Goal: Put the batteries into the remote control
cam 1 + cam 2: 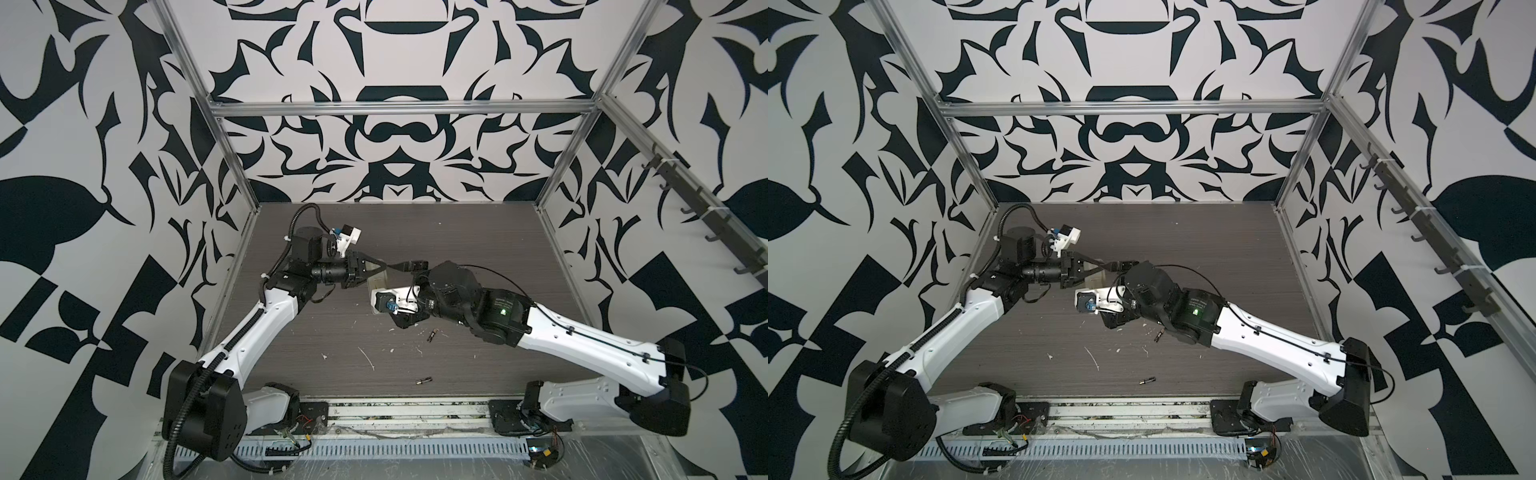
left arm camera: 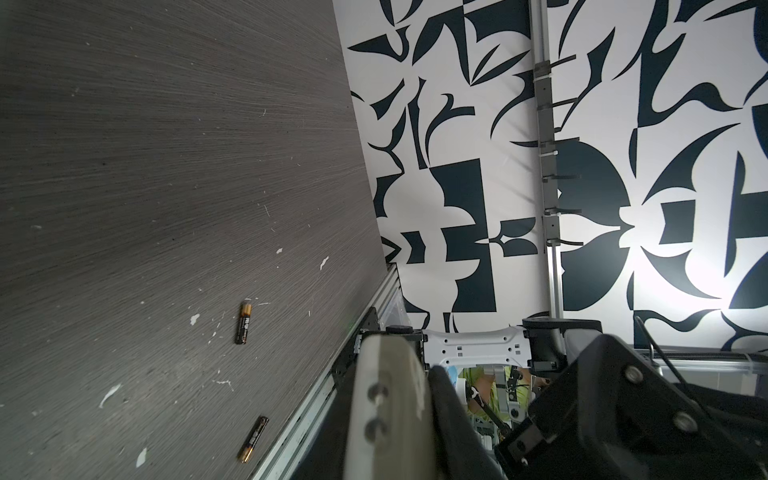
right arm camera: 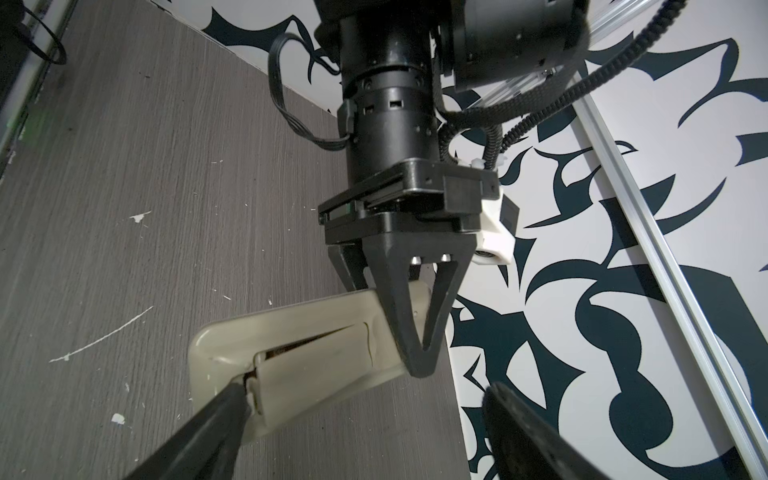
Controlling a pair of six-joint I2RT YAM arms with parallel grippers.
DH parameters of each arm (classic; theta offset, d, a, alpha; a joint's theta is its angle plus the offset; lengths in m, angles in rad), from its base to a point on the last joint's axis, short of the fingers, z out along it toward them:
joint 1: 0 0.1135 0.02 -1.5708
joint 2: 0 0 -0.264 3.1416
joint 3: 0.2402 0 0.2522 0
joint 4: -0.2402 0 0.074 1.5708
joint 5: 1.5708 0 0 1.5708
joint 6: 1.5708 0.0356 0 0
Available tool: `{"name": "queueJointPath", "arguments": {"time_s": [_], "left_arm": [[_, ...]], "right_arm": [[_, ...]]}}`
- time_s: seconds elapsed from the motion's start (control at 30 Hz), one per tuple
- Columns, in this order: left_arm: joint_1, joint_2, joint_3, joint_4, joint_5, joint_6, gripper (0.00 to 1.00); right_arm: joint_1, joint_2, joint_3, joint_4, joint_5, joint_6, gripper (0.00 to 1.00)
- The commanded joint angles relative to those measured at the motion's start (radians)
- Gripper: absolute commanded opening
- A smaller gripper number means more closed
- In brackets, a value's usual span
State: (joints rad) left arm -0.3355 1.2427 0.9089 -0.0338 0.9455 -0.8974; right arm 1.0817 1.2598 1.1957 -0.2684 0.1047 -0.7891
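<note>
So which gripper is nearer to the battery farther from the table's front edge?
Right. The right gripper, open at the remote control, is just behind that battery; the left gripper, shut on the remote control, is farther back and left.

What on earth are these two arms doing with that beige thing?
They are getting a remote control ready for batteries. The left fingers are clamped on one end of it, with its beige back showing. The right fingers are spread open, one tip set against the edge of the battery cover, which looks slightly ajar but not off. One battery and a second battery lie loose on the table, not yet loaded.
</note>
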Motion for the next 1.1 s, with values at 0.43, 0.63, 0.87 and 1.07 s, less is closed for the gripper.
{"name": "queueJointPath", "arguments": {"time_s": [0.43,0.63,0.87,1.07], "left_arm": [[0.013,-0.011,-0.005,0.029,0.033,-0.011,0.00],[0.015,-0.010,-0.010,0.037,0.035,-0.017,0.00],[0.018,-0.009,-0.016,0.041,0.036,-0.020,0.00],[0.019,-0.011,-0.023,0.048,0.036,-0.021,0.00]], "right_arm": [[-0.003,0.001,0.034,0.005,0.007,0.003,0.97],[-0.003,0.000,0.033,0.002,0.007,0.006,0.97],[-0.003,-0.002,0.032,0.012,0.016,0.009,0.97],[-0.003,0.003,0.033,0.020,0.029,0.013,0.97]]}}
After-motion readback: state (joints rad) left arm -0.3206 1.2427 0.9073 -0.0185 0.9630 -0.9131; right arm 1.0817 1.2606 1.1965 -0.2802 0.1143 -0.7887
